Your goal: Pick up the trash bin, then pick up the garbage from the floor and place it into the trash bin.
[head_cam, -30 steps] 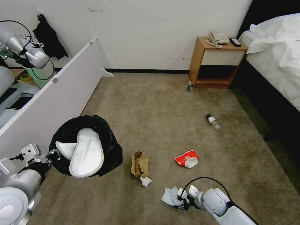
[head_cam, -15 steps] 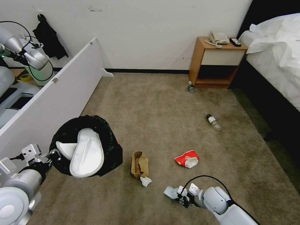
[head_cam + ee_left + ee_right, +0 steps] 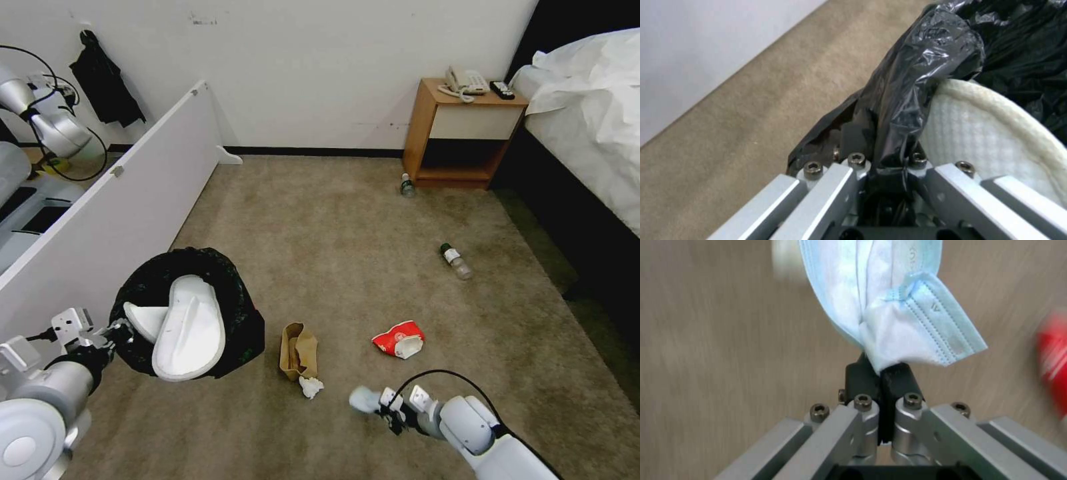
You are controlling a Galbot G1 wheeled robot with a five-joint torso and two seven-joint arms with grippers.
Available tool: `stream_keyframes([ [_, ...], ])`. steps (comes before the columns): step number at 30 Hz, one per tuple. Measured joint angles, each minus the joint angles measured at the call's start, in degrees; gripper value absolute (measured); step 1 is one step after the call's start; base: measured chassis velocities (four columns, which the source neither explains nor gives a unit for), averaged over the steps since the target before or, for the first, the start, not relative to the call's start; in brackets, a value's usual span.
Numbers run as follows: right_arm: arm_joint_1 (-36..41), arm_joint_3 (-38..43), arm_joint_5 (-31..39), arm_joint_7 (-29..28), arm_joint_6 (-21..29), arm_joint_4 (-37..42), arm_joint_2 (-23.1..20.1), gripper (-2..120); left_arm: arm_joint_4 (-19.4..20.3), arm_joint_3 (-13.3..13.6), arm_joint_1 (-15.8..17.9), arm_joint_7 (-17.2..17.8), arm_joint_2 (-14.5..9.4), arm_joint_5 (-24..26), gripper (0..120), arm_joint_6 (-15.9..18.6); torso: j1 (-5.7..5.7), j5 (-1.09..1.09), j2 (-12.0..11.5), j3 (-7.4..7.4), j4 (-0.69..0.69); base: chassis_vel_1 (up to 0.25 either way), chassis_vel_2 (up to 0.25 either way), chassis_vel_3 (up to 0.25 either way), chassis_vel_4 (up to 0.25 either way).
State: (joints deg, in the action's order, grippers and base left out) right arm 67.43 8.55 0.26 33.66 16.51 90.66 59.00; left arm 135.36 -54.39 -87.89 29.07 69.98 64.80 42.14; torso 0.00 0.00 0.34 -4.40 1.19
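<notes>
My right gripper [image 3: 880, 373] is clenched on a pale blue pleated face mask [image 3: 889, 306] — held off the beige carpet [image 3: 347, 227], near the brown paper bag [image 3: 298, 350]. My left gripper [image 3: 882, 146] pinches the black-lined round trash bin [image 3: 193, 320] rim beside that bag — white slippers [image 3: 190, 327] inside.

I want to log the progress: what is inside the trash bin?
Two white slippers stick out of the trash bin, held by the left pincer. They and the black bag hide anything beneath.

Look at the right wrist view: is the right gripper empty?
No, the right gripper is shut on a pale blue face mask.
</notes>
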Motion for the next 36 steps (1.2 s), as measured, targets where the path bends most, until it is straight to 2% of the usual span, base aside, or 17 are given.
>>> stream_keyframes([
  [1, -0.4, 0.3, 2.4, -0.3, -2.2, 1.1, -0.4, 0, 0.3, 0.9, -0.2, 0.0, -0.2, -0.4, 1, 0.0, 0.0, 0.0, 0.0, 0.0, -0.01, 0.0, 0.0, 0.0, 0.0],
  [2, -0.4, 0.3, 2.4, -0.3, -2.2, 1.1, -0.4, 0, 0.3, 0.9, -0.2, 0.0, -0.2, -0.4, 1, 0.0, 0.0, 0.0, 0.0, 0.0, -0.01, 0.0, 0.0, 0.0, 0.0],
  [4, -1.5, 0.8, 8.5, -1.5, -5.8, 4.8, -1.5, 0, 1.4, 3.6, -0.7, 0.0, -0.7, -1.6, 1, 0.0, 0.0, 0.0, 0.0, 0.0, 0.0, 0.0, 0.0, 0.0, 0.0],
  [8, -2.3, 0.9, 13.3, -2.3, -7.7, 7.8, -2.1, 0, 2.1, 5.6, -0.9, 0.0, -0.9, -2.7, 1, 0.0, 0.0, 0.0, 0.0, 0.0, 0.0, 0.0, 0.0, 0.0, 0.0],
  [10, -3.2, 1.5, 20.7, -2.2, -10.1, 12.5, -3.0, 0, 2.7, 8.0, -1.1, 0.0, -1.2, -3.9, 1, 0.0, 0.0, 0.0, 0.0, 0.0, 0.0, 0.0, 0.0, 0.0, 0.0],
  [13, -3.4, 1.7, 22.7, -2.0, -10.8, 13.8, -3.1, 0, 2.8, 8.5, -1.1, 0.0, -1.4, -4.2, 1, 0.0, 0.0, -0.01, 0.0, 0.0, 0.0, 0.0, 0.0, 0.0, 0.0],
  [18, -5.2, 2.5, 30.0, 0.7, -13.8, 18.1, -2.6, 0, 2.6, 10.6, -1.7, 0.0, -2.1, -5.4, 1, 0.0, 0.0, 0.0, 0.0, 0.0, 0.0, 0.0, 0.0, 0.0, 0.0],
  [36, -8.5, -2.0, 36.4, 6.0, -19.3, 22.7, 0.0, 0, 0.5, 15.6, -1.6, -0.5, -1.6, -8.6, 1, 0.0, 0.0, -0.01, 0.0, 0.0, 0.0, 0.0, 0.0, 0.0, 0.0],
])
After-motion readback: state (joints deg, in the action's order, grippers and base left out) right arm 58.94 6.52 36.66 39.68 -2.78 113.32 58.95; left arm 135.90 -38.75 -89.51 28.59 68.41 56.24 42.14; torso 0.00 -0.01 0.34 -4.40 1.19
